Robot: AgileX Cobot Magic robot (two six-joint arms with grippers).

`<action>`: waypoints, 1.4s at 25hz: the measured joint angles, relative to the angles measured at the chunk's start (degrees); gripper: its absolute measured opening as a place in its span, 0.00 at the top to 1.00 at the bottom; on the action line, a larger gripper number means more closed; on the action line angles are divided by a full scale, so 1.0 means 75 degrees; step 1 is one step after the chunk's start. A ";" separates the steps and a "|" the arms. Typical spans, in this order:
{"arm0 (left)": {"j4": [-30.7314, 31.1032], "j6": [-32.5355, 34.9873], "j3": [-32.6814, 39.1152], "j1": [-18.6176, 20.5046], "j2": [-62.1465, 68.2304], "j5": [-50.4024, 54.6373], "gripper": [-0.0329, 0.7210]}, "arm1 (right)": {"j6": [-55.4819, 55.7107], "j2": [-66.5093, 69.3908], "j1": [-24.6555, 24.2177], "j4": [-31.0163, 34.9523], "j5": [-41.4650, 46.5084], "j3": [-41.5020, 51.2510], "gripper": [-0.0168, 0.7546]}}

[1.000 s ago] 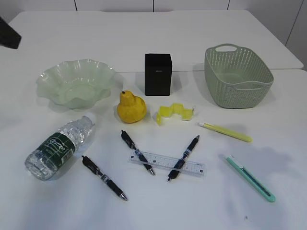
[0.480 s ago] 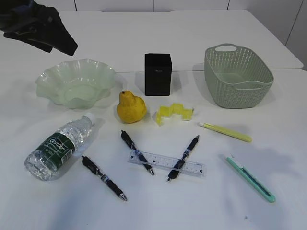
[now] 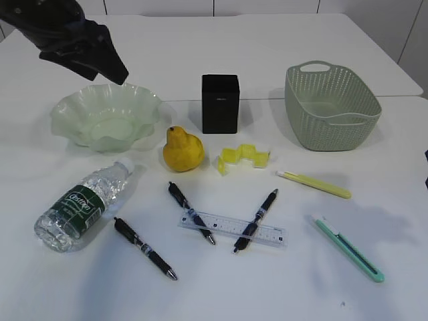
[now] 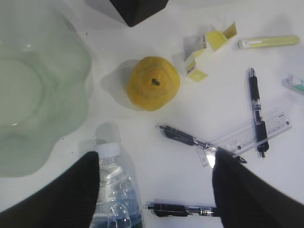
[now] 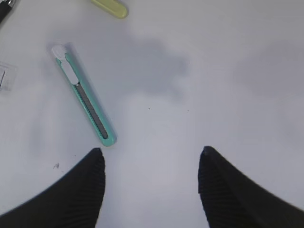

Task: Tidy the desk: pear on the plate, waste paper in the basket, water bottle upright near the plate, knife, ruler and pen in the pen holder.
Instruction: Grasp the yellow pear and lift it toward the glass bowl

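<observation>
Swinging in from the far left edge of the exterior view, the left arm has come over the worktop (image 3: 221, 40) within the last second and now hangs above the far rim of the plate (image 3: 107, 115); nothing on the worktop has shifted meanwhile, so the tidy-up looks barely begun, and I judge the pear (image 3: 182, 150) to be the first target, since the left wrist view looks almost straight down on it; the left gripper (image 4: 154, 183) has its fingers (image 4: 71, 190) spread wide with nothing between them; the right gripper (image 5: 151, 187) is likewise spread and empty, hovering over bare worktop on the side of the teal utility knife (image 3: 349, 248) away from the pear.

The pear stands just beside the plate's near-right rim, between the plate and the waste paper (image 3: 242, 159); its long axis runs roughly upright, stem to the top with a slight lean toward the plate; from the wrist it shows stem-on, so a grasp would close across its round body.

The water bottle (image 3: 83, 204) lies on its side nearer the camera than the plate, long axis diagonal, white cap pointing up toward the plate and pear; the ruler (image 3: 231, 228) lies flat nearer the camera than the pear, its length running left to right, with two pens across it; the pen holder (image 3: 221, 103) stands just beyond the pear, and the basket (image 3: 331, 105) well to the pear's right.
</observation>
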 joint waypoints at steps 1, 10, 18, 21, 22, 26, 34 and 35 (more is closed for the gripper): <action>0.0052 0.0000 -0.0181 -0.0086 0.0139 0.0053 0.26 | 0.0013 0.0049 0.0000 0.0000 -0.0001 -0.0021 0.38; 0.0561 -0.0291 -0.1777 -0.0960 0.1518 0.0524 0.26 | 0.0049 0.0422 -0.0013 0.0000 0.0111 -0.0592 0.38; 0.0973 -0.0491 -0.2261 -0.1153 0.2294 0.0723 0.26 | 0.0067 0.0688 -0.0013 -0.0034 0.0193 -0.0792 0.38; 0.1147 -0.0491 -0.2261 -0.1153 0.2465 0.0723 0.26 | 0.0067 0.0718 -0.0013 -0.0166 0.0193 -0.0792 0.38; 0.1168 -0.0491 -0.2261 -0.1153 0.2518 0.0689 0.26 | 0.0067 0.0731 -0.0013 -0.0220 0.0198 -0.0792 0.38; 0.1181 -0.0491 -0.2261 -0.1179 0.2615 0.0547 0.26 | 0.0067 0.0731 -0.0013 -0.0283 0.0198 -0.0792 0.39; 0.1181 -0.0494 -0.2614 -0.1384 0.3011 0.0269 0.26 | 0.0067 0.0731 -0.0013 -0.0297 0.0198 -0.0792 0.39; 0.1184 -0.0494 -0.2711 -0.1401 0.3073 0.0238 0.26 | 0.0067 0.0731 -0.0013 -0.0297 0.0198 -0.0800 0.39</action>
